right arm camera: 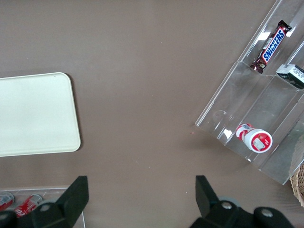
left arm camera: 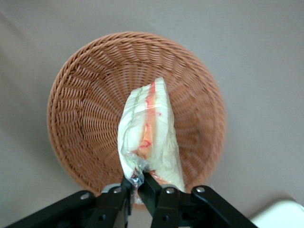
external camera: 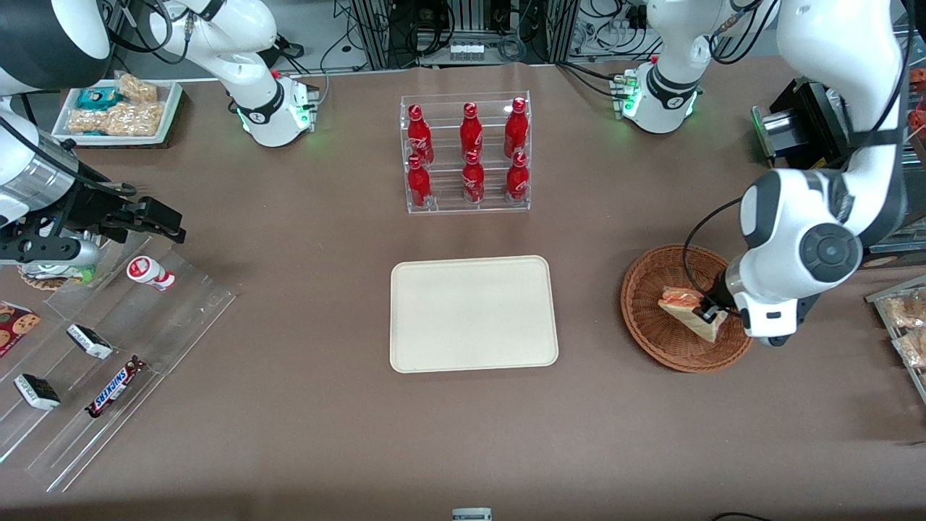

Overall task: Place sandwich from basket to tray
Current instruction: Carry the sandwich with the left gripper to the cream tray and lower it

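The sandwich, a clear-wrapped white wedge with red and green filling, hangs just above the round wicker basket. My left gripper is shut on the sandwich's wrapper at its lower end, over the basket's part nearest the working arm's end of the table. The cream tray lies flat and bare in the middle of the table, beside the basket toward the parked arm's end. A corner of the tray also shows in the left wrist view.
A clear rack of red bottles stands farther from the front camera than the tray. Clear stepped shelves with snack bars and a small bottle lie at the parked arm's end. A tray of snack packets sits at the working arm's end.
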Robot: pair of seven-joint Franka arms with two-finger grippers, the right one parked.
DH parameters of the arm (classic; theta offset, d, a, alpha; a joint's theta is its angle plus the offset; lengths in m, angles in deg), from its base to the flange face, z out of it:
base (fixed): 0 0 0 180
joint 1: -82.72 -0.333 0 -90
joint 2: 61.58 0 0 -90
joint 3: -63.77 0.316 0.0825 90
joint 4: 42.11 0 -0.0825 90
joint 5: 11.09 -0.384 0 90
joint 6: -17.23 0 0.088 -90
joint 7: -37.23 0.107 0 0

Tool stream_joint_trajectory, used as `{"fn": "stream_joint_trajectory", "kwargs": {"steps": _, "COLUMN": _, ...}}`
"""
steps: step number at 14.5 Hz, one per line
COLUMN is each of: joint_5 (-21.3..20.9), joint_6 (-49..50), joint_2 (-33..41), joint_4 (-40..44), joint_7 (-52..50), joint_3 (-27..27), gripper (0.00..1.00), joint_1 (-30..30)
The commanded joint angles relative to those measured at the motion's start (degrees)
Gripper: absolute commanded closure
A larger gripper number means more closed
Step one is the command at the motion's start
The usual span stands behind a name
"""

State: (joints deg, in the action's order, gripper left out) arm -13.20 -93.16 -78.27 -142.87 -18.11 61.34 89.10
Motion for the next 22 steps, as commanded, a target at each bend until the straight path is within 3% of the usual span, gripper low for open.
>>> {"fn": "stream_joint_trajectory", "kwargs": {"steps": 1, "joint_5": -0.7, "joint_6": 7.3, "joint_2": -0.4, "joint_4": 9.6, "joint_7": -2.4, "joint_3": -3.4, "gripper": 1.00, "joint_1": 5.7}}
{"fn": "stream_joint_trajectory", "kwargs": {"steps": 3, "joint_5": -1.1, "joint_6": 7.3, "joint_2": -2.0, "joint_4": 11.3, "joint_7": -5.9, "joint_3": -3.9, "gripper": 1.00, "joint_1": 12.9}}
{"fn": "stream_joint_trajectory", "kwargs": {"steps": 5, "joint_5": -7.1, "joint_6": 4.4, "joint_2": -5.4, "joint_4": 12.3, "joint_7": -6.5, "joint_3": -4.0, "gripper": 1.00, "joint_1": 20.9}}
{"fn": "stream_joint_trajectory", "kwargs": {"steps": 8, "joint_5": -9.5, "joint_6": -1.9, "joint_2": -11.1, "joint_4": 13.9, "joint_7": -6.4, "joint_3": -3.8, "gripper": 1.00, "joint_1": 29.0}}
{"fn": "stream_joint_trajectory", "kwargs": {"steps": 11, "joint_5": -15.4, "joint_6": -5.6, "joint_2": -18.2, "joint_4": 18.8, "joint_7": -6.2, "joint_3": -3.9, "gripper": 1.00, "joint_1": 34.2}}
{"fn": "stream_joint_trajectory", "kwargs": {"steps": 15, "joint_5": -20.0, "joint_6": -11.5, "joint_2": -24.1, "joint_4": 20.5, "joint_7": -5.7, "joint_3": -3.8, "gripper": 1.00, "joint_1": 36.2}}
{"fn": "stream_joint_trajectory", "kwargs": {"steps": 16, "joint_5": -21.8, "joint_6": -11.7, "joint_2": -24.7, "joint_4": 20.4, "joint_7": -5.6, "joint_3": -3.8, "gripper": 0.95, "joint_1": 36.9}}
{"fn": "stream_joint_trajectory", "kwargs": {"steps": 17, "joint_5": -22.8, "joint_6": -11.7, "joint_2": -24.9, "joint_4": 19.9, "joint_7": -5.7, "joint_3": -3.8, "gripper": 0.85, "joint_1": 37.0}}
{"fn": "stream_joint_trajectory", "kwargs": {"steps": 19, "joint_5": -23.2, "joint_6": -11.7, "joint_2": -25.1, "joint_4": 19.6, "joint_7": -5.6, "joint_3": -3.8, "gripper": 0.04, "joint_1": 37.0}}
{"fn": "stream_joint_trajectory", "kwargs": {"steps": 22, "joint_5": -22.4, "joint_6": -11.2, "joint_2": -22.2, "joint_4": 19.6, "joint_7": -6.4, "joint_3": -3.8, "gripper": 0.00, "joint_1": 36.6}}
